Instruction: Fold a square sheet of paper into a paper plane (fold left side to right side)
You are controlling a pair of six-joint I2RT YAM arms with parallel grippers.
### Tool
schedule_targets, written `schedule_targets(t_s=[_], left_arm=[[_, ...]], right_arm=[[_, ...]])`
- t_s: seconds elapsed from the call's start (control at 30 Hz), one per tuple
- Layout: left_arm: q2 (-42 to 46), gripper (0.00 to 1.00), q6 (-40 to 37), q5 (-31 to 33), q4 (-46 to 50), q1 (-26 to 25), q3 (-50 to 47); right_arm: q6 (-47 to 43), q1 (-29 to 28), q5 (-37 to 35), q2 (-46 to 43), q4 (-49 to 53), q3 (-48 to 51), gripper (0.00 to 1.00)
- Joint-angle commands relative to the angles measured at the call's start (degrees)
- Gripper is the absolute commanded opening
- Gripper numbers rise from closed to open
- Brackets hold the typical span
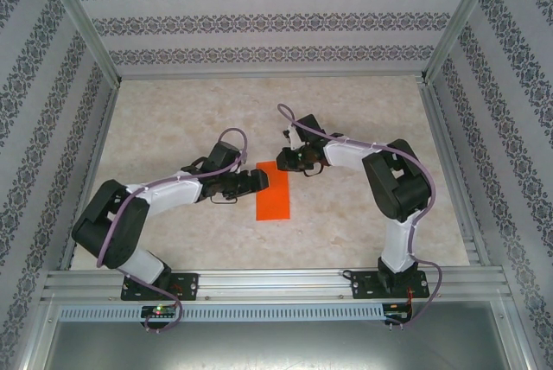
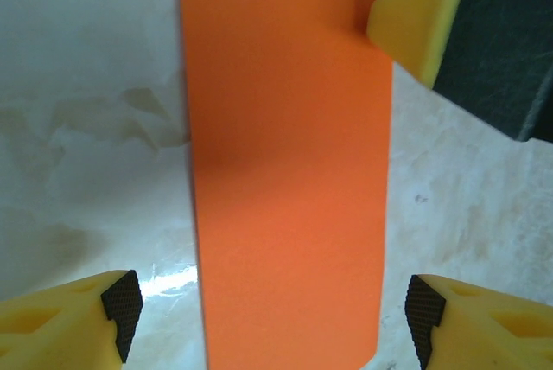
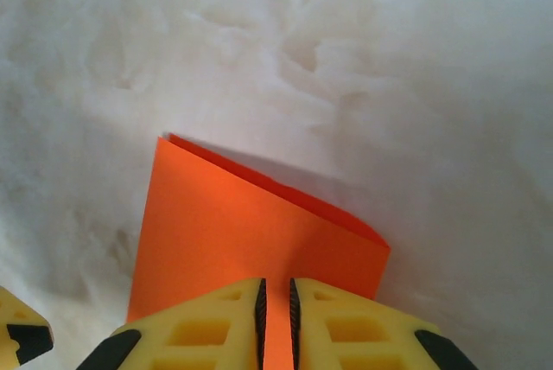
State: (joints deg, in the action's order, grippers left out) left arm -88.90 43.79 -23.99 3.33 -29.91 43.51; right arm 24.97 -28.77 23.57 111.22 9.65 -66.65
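Orange-red and folded to a narrow rectangle, the square sheet of paper [image 1: 274, 192] lies on the pale marbled table [image 1: 173, 119] between the 2 arms. The right gripper [image 3: 276, 318] is nearly closed over the sheet at its far end. Its 2 yellow fingers [image 3: 199, 331] stand almost together, with a thin strip of orange showing in the slit between them. Ahead of those fingertips the right wrist view shows 2 layers of paper. The upper layer is lifted slightly off the lower along the edge farthest from the fingertips, and it casts a shadow on the table.

The left gripper [image 1: 259, 181] is released and spread wide, grasping nothing. In the left wrist view its 2 black-faced pads [image 2: 121, 311] stand 1 on each side of the rectangle's width, each apart from the nearer long edge. Ahead of the left gripper and to its right, 1 yellow fingertip of the right gripper meets the sheet's corner.
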Motion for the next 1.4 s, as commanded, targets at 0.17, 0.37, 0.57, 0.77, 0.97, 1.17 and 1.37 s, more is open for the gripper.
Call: schedule_targets(t_s=[0.17, 0.37, 0.57, 0.77, 0.97, 1.17, 1.37], left_arm=[[-3.98, 0.81, 0.59, -3.22, -2.34, 0.38, 2.63], [-5.82, 0.76, 1.43, -5.42, -3.85, 0.00, 3.18], [-6.94, 0.72, 1.43, -5.66, -3.72, -0.15, 3.69], [-8.56, 0.71, 1.27, -6.32, -2.98, -0.61, 4.61], [-9.13, 0.63, 1.37, -7.93, -3.20, -0.86, 4.83], [-7.89, 0.52, 2.10, -8.78, -3.92, -0.85, 4.05], [-5.43, 0.52, 1.98, -6.58, -1.69, -0.85, 3.35]], right_arm=[[-3.99, -0.76, -4.84, 0.84, 2.99, -0.26, 0.16], [-5.08, -0.76, -5.41, 1.10, 3.26, 0.81, 0.11], [-4.93, -0.75, -5.13, 1.45, 2.81, 1.09, 0.08], [-4.93, -0.76, -4.88, 1.89, 2.56, 1.10, 0.08], [-5.02, -0.84, -4.70, 2.55, 2.46, 0.73, 0.07], [-5.28, -0.77, -4.68, 3.13, 2.60, 0.14, 0.07], [-5.61, -0.76, -5.16, 3.20, 2.96, -0.23, 0.07]])
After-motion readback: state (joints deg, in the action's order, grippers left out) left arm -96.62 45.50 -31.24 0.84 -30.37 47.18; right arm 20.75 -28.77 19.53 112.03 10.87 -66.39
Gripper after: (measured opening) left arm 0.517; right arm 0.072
